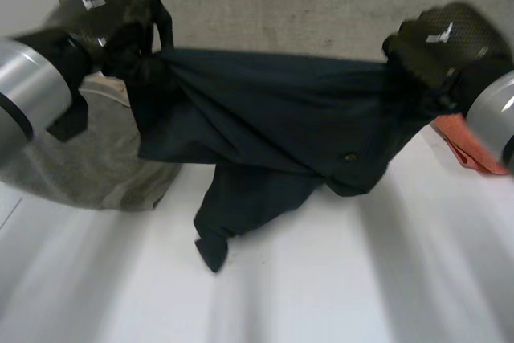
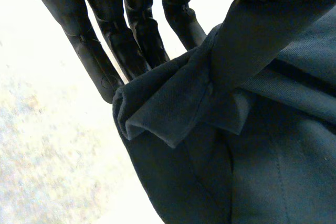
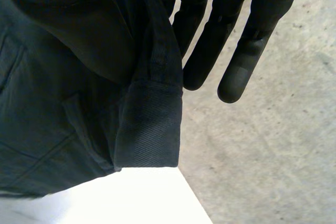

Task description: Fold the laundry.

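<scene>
Above the table (image 1: 361, 279), the navy garment (image 1: 273, 118) hangs stretched (one end dangling).

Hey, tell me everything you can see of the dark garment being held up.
The garment is dark navy woven cloth with stitched seams and a folded hem. It hangs stretched between the left robot hand and the right robot hand, each gripping an upper end. The middle sags in creases, and one narrow part droops toward the white table, its tip seeming to touch it.

Bright light — white table (image 1: 337, 279) glares, dark garment (image 1: 273, 110) nearly featureless
</scene>
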